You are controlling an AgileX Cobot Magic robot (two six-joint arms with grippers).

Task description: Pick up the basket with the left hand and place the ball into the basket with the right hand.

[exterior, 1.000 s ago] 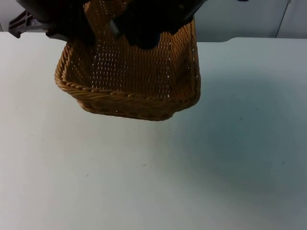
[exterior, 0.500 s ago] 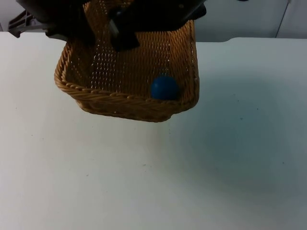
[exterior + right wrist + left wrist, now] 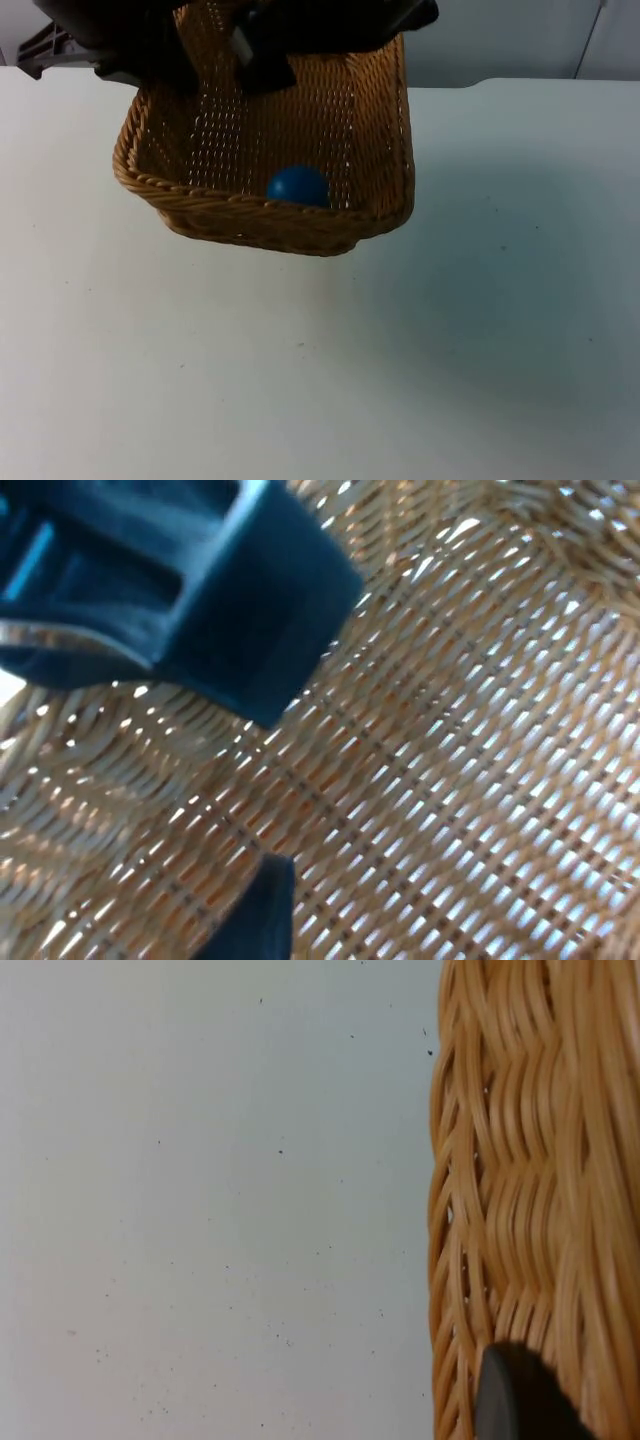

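A woven brown basket (image 3: 262, 222) hangs tilted above the white table, its front rim lowest. My left gripper (image 3: 160, 68) is shut on its far left wall; the left wrist view has that wall (image 3: 520, 1160) against a black fingertip (image 3: 512, 1400). A blue ball (image 3: 298, 186) lies inside the basket against the front wall, free of any gripper. My right gripper (image 3: 264, 70) hangs open over the back of the basket with nothing in it. The right wrist view looks down onto the basket's weave (image 3: 450, 740), with the left gripper's black body (image 3: 190, 580) beside it.
The white table (image 3: 460, 330) stretches out bare in front of and to the right of the basket. The grey partition wall (image 3: 500, 40) closes off the far edge.
The ball dropped from my right gripper into the basket, landed at the front right, then rolled left along the front wall. The right gripper rose a little.
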